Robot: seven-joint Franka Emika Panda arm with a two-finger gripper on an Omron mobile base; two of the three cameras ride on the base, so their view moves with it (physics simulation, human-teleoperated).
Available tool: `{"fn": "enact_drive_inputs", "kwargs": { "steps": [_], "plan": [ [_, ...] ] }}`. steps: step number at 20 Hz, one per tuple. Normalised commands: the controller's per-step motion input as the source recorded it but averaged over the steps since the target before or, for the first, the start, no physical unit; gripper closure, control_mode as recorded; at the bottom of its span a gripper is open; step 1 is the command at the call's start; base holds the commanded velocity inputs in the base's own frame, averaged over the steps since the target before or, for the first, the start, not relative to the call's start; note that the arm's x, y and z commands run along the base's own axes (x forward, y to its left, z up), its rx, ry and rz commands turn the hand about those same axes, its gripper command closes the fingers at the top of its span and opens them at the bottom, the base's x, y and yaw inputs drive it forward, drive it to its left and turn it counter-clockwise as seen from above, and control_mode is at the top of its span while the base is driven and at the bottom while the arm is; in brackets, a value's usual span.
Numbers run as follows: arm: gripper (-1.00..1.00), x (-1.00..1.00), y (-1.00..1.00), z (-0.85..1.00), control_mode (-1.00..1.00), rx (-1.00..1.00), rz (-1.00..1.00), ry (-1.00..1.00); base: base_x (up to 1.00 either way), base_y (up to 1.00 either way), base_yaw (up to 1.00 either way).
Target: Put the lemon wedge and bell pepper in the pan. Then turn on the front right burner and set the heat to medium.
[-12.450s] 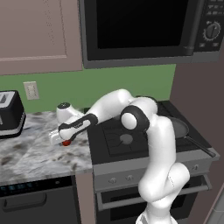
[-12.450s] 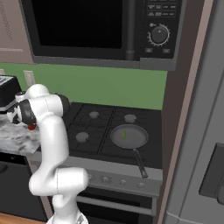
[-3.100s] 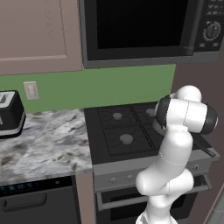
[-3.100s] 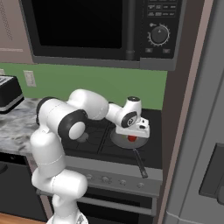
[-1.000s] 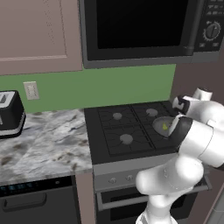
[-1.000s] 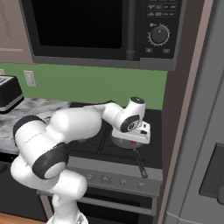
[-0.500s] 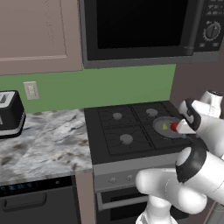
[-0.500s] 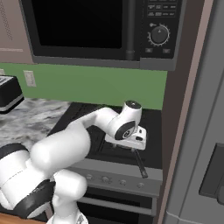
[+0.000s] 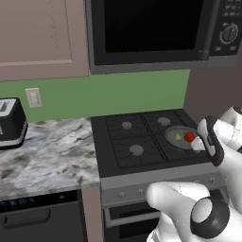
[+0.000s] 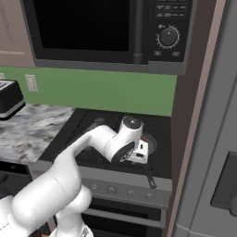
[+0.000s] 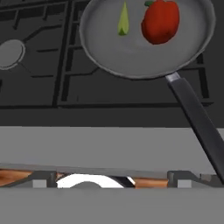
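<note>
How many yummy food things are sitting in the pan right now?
2. The lemon wedge lies in the pan, and the bell pepper sits right beside it, both on the side away from the handle. The pan's floor shows whole, so nothing is hidden.

arm links (image 10: 51, 185): glossy white, thick and rounded, tube-like
elbow joint (image 9: 208, 217): dark ring around a round grey cap
wrist band (image 9: 213, 142): narrow black collar between white shells
wrist joint (image 10: 124, 152): dark disc, round white cap above

A black microwave (image 9: 151, 33) hangs above the cooktop (image 9: 142, 142). Left of it: green wall (image 9: 108, 97), marble counter (image 9: 47, 151), pink cabinet (image 9: 42, 38), perhaps a toaster (image 9: 10, 124).
</note>
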Motion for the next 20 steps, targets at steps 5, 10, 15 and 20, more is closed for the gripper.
{"fn": "enact_drive_inputs", "kwargs": {
  "steps": [5, 10, 15, 20],
  "plan": [
    [-1.0, -0.19, 0.11, 0.0, -1.0, 0.0, 0.0, -0.34, 0.0, 0.0, 0.0],
    [-1.0, -0.18, 0.05, 0.0, -1.0, 0.0, 0.0, -0.32, 0.0, 0.0, 0.0],
    [-1.0, -0.18, 0.0, 0.0, -1.0, 0.0, 0.0, -0.26, 0.0, 0.0, 0.0],
    [-1.0, -0.23, 0.0, 0.0, -1.0, 0.0, 0.0, -0.23, 0.0, 0.0, 0.0]
  ]
}}
